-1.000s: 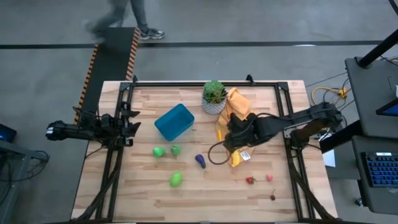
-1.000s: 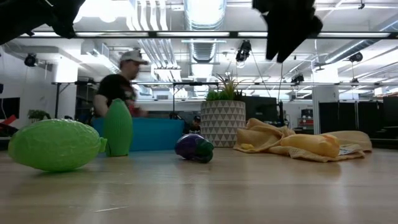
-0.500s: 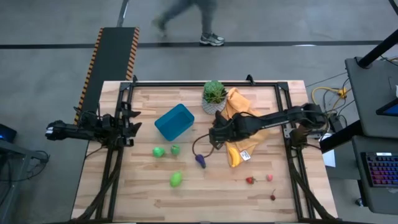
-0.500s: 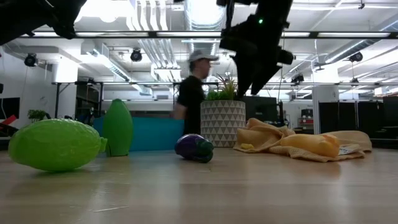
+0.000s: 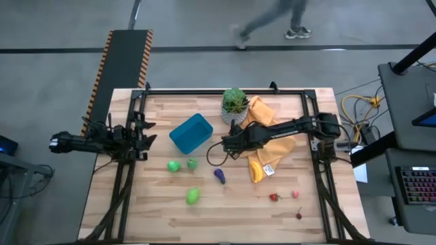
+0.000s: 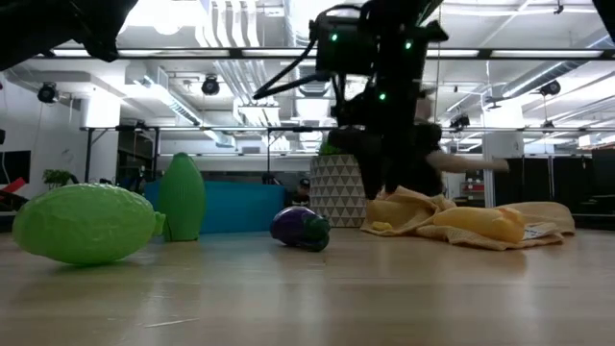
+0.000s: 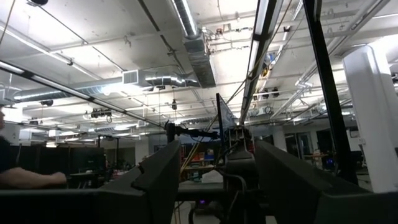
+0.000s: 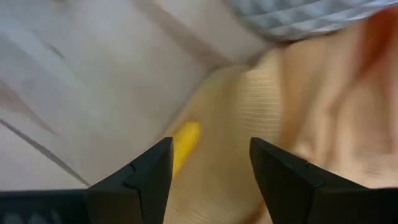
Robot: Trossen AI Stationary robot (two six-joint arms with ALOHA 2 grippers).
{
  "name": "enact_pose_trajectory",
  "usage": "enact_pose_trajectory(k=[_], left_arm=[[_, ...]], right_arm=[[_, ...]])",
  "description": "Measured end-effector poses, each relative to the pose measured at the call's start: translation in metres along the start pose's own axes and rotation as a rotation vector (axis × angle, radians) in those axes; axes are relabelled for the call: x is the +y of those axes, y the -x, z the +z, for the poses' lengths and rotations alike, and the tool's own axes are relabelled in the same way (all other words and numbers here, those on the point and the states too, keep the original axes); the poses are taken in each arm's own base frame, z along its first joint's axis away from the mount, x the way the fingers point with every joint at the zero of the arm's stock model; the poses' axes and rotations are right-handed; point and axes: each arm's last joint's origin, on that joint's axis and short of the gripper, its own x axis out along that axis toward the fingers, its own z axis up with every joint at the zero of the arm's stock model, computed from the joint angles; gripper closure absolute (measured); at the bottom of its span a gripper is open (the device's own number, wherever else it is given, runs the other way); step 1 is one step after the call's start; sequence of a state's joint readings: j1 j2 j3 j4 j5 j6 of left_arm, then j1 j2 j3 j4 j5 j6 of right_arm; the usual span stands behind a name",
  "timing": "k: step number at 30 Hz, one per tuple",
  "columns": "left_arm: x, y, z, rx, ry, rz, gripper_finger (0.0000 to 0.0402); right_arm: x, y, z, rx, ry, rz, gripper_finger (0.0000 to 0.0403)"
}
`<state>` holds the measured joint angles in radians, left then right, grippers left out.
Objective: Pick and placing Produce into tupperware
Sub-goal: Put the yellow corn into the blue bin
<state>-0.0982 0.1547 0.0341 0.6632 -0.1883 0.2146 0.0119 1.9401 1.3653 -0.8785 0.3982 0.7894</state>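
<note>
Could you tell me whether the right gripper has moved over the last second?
Yes. In the high view the right gripper has swung leftward to the yellow cloth's left edge, toward the blue tupperware, now below the plant pot, jaws open and empty.

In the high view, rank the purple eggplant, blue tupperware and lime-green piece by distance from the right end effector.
From the right end effector:
1. Purple eggplant, just toward the table's front.
2. Blue tupperware, off to its left.
3. Lime-green piece, farthest, near the front edge.
</note>
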Motion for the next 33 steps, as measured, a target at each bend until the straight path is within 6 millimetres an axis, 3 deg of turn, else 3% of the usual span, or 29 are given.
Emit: enact_pose_trajectory(k=[8, 18, 33], left_arm=[[0.000, 0.000, 0.000, 0.000, 0.000, 0.000, 0.0209], [0.000, 0.000, 0.000, 0.000, -0.001, 0.002, 0.0209], [0.000, 0.000, 0.000, 0.000, -0.001, 0.002, 0.0209]], right_arm=[[0.009, -0.019, -0.004, 0.057, 0.026, 0.021, 0.0197], [0.008, -0.024, -0.009, 0.051, 0.011, 0.042, 0.0200], [0.009, -0.026, -0.011, 0.058, 0.010, 0.072, 0.0266]])
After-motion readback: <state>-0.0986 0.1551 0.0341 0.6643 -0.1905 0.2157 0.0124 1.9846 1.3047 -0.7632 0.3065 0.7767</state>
